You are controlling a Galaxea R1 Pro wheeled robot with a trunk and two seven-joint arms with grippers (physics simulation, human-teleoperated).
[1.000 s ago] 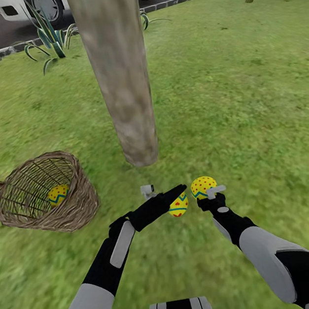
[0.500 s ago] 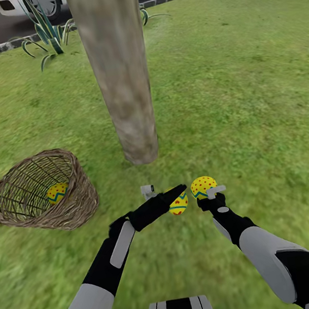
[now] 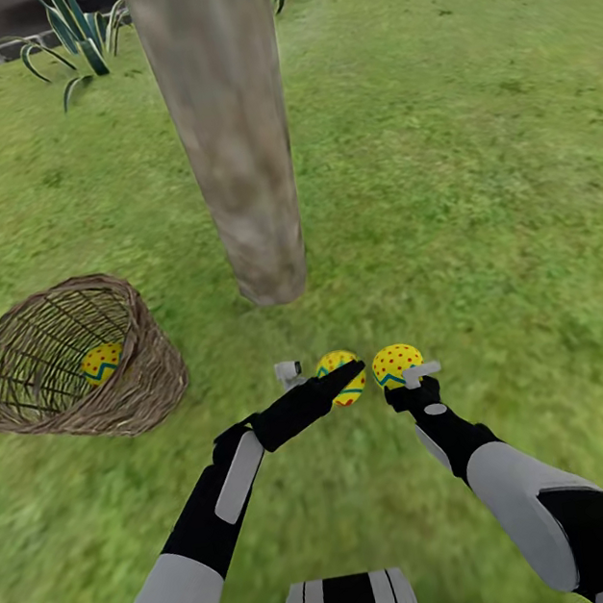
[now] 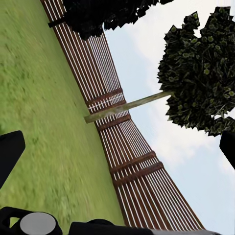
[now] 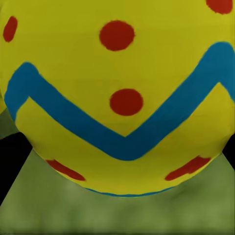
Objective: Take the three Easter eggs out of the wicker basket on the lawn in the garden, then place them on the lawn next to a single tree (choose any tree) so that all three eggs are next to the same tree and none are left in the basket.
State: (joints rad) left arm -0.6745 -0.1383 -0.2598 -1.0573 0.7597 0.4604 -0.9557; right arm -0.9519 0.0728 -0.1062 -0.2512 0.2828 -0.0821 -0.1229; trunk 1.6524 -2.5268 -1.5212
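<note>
Head view: the left gripper (image 3: 338, 378) is spread open, its egg (image 3: 339, 374) released and dropped onto the lawn (image 3: 482, 214) near the tree (image 3: 232, 137). The right gripper (image 3: 413, 379) is clamped on a second egg (image 3: 395, 363); a third lies in the wicker basket (image 3: 149, 384).

Three yellow Easter eggs with blue zigzags and red dots: one (image 3: 102, 362) inside the tilted brown wicker basket (image 3: 149, 384) far left on the lawn (image 3: 479, 195), two (image 3: 338, 373) (image 3: 396, 362) side by side just near of the tree trunk (image 3: 232, 137).
</note>
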